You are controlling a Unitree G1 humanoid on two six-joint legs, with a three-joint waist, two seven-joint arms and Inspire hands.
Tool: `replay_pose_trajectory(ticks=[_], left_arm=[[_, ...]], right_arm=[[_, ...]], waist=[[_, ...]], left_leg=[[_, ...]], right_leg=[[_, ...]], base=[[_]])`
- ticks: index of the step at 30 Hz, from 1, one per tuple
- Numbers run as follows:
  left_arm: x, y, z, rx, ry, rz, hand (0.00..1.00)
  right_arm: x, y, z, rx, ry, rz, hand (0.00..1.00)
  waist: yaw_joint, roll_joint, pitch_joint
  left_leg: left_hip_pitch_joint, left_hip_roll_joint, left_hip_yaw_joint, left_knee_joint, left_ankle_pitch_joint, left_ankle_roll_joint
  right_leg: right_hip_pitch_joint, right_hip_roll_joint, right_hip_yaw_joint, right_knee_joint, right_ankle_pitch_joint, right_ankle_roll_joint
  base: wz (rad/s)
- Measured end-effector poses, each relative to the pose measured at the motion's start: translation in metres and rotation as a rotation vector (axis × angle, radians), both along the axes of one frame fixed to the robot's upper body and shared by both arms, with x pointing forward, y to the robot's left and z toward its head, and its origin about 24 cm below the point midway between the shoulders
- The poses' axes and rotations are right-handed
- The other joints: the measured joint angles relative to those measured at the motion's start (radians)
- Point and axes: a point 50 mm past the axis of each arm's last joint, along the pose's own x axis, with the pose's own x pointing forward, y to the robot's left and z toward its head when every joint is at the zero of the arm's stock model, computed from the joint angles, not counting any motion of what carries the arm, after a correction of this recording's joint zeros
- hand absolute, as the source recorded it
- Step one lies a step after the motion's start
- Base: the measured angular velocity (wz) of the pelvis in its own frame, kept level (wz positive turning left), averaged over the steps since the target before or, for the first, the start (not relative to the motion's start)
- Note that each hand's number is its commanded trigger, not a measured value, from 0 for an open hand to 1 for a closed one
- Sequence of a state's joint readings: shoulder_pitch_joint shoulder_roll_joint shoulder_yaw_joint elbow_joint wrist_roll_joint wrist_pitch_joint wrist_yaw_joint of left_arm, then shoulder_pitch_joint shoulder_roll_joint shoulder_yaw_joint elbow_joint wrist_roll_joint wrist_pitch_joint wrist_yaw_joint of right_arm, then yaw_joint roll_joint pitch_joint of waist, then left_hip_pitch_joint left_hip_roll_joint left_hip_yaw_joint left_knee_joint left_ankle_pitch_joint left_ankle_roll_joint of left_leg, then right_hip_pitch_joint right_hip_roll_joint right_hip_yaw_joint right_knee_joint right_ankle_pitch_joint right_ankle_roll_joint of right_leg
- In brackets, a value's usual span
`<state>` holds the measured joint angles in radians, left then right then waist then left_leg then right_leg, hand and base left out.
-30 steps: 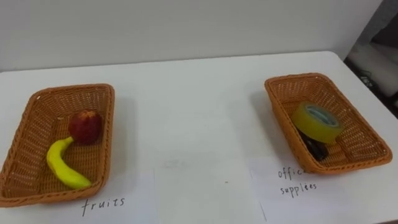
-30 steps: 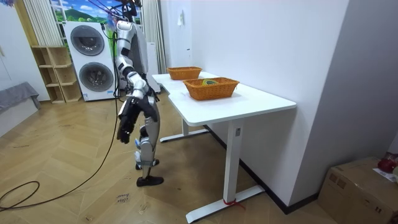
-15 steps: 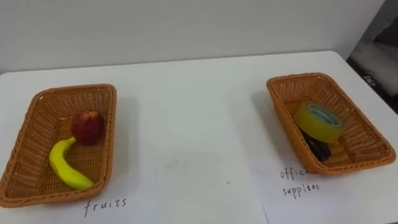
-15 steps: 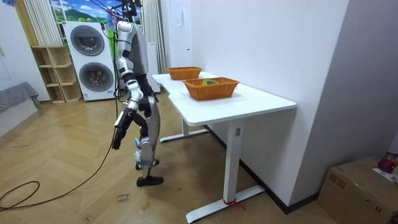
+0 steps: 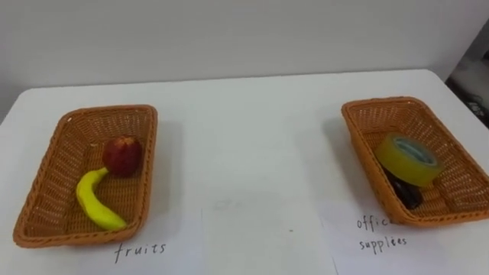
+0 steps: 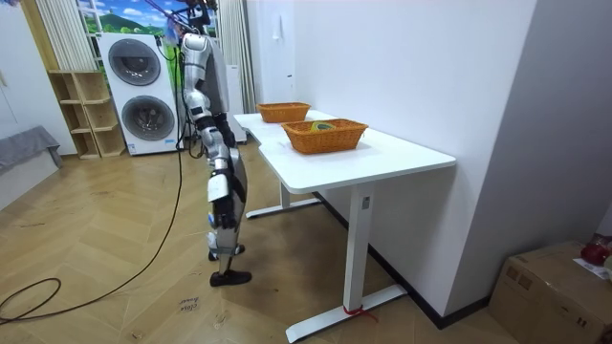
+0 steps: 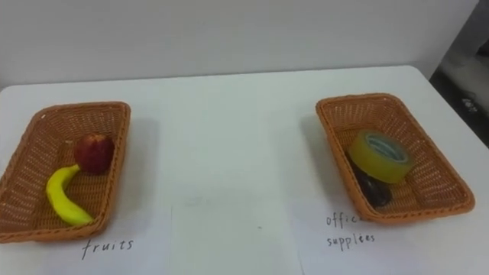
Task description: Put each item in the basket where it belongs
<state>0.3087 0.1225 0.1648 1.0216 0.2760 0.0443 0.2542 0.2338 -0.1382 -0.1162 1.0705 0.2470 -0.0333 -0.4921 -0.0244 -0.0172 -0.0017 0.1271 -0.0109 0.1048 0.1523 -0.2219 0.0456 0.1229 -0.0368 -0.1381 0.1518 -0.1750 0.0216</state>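
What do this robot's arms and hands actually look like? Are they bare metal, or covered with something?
In the room view the right arm is bare, with no sleeve: silvery-grey shell segments with dark joints between them, turning darker toward the forearm. The right hand looks dark, but it is too small there to make out any markings.

On my feed the left basket [image 5: 47, 191] and the right basket [image 5: 359, 126] are both orange-brown wicker weave, on a plain white table [image 5: 244, 130]. The apple [image 5: 122, 155] is dark red and the banana [image 5: 95, 210] bright yellow. The tape roll [image 5: 409, 159] is yellow with a pale grey-green core, over a black item [image 5: 406, 195].
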Motion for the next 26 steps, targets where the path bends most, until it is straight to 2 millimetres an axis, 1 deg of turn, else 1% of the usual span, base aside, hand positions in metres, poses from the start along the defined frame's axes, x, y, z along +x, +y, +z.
replay_pose_trajectory(ticks=[2,4,6,7,10,13,18,20,23,26], left_arm=[[0.004,-0.004,-0.002,-0.012,0.004,-0.033,0.0],[0.01,-0.007,-0.003,-0.018,-0.003,-0.057,0.0],[0.012,-0.009,-0.003,-0.022,-0.005,-0.079,0.0],[0.015,-0.011,-0.003,-0.026,-0.012,-0.099,0.0],[0.022,-0.015,-0.003,-0.033,-0.031,-0.135,0.0],[0.024,-0.017,-0.003,-0.037,-0.037,-0.147,0.0],[0.034,-0.018,-0.003,-0.048,-0.076,-0.156,0.0],[0.035,-0.019,-0.002,-0.056,-0.088,-0.159,0.0],[0.04,-0.02,-0.002,-0.069,-0.106,-0.166,0.0],[0.045,-0.022,-0.001,-0.082,-0.136,-0.175,0.0]], right_arm=[[0.016,0.008,-0.002,0.02,0.012,0.197,0.0],[0.027,0.013,-0.002,0.026,0.014,0.311,0.0],[0.037,0.019,-0.002,0.036,0.007,0.397,0.0],[0.043,0.023,-0.002,0.044,-0.004,0.45,0.0],[0.053,0.033,-0.003,0.065,-0.017,0.548,0.0],[0.059,0.038,-0.003,0.088,-0.04,0.585,0.0],[0.06,0.043,-0.004,0.123,-0.049,0.621,0.0],[0.06,0.043,-0.004,0.137,-0.05,0.623,0.0],[0.059,0.045,-0.005,0.177,-0.053,0.626,0.0],[0.053,0.045,-0.009,0.245,-0.056,0.586,0.0]], waist=[[0.02,0.005,0.0028],[0.032,0.009,0.0044],[0.037,0.011,0.0044],[0.046,0.013,0.0047],[0.055,0.014,0.0043],[0.06,0.015,0.0041],[0.058,0.01,0.0055],[0.059,0.011,0.0054],[0.057,0.012,0.0051],[0.055,0.012,0.0056]], left_leg=[[-0.001,0.0,0.0,0.0,0.0,0.0],[-0.004,0.0,-0.003,0.0,0.0,0.0],[-0.014,-0.001,-0.012,0.0,0.0,-0.001],[-0.016,-0.001,-0.014,0.004,0.0,-0.001],[-0.021,-0.001,-0.026,0.008,0.0,-0.001],[-0.023,-0.001,-0.027,0.008,0.0,-0.001],[-0.03,-0.001,-0.036,0.01,0.0,-0.001],[-0.03,-0.002,-0.038,0.012,0.0,-0.001],[-0.031,-0.002,-0.042,0.016,0.0,-0.001],[-0.032,-0.004,-0.055,0.016,0.0,-0.001]], right_leg=[[-0.001,0.001,0.0,0.0,0.0,0.0],[-0.002,0.001,-0.003,-0.001,0.0,0.0],[-0.001,0.001,-0.008,-0.001,0.0,0.0],[-0.002,0.001,-0.011,-0.001,0.0,0.0],[-0.001,0.001,-0.027,-0.002,0.0,0.0],[-0.001,0.001,-0.032,-0.002,0.0,0.0],[-0.002,-0.002,-0.047,-0.003,0.0,0.0],[0.0,-0.003,-0.057,-0.002,0.0,0.0],[0.003,-0.004,-0.06,-0.003,0.0,0.0],[0.012,-0.005,-0.069,-0.003,0.0,0.0]], base=[[0.0],[0.03],[0.11],[0.09],[0.12],[0.05],[0.05],[0.02],[0.03],[0.12]])
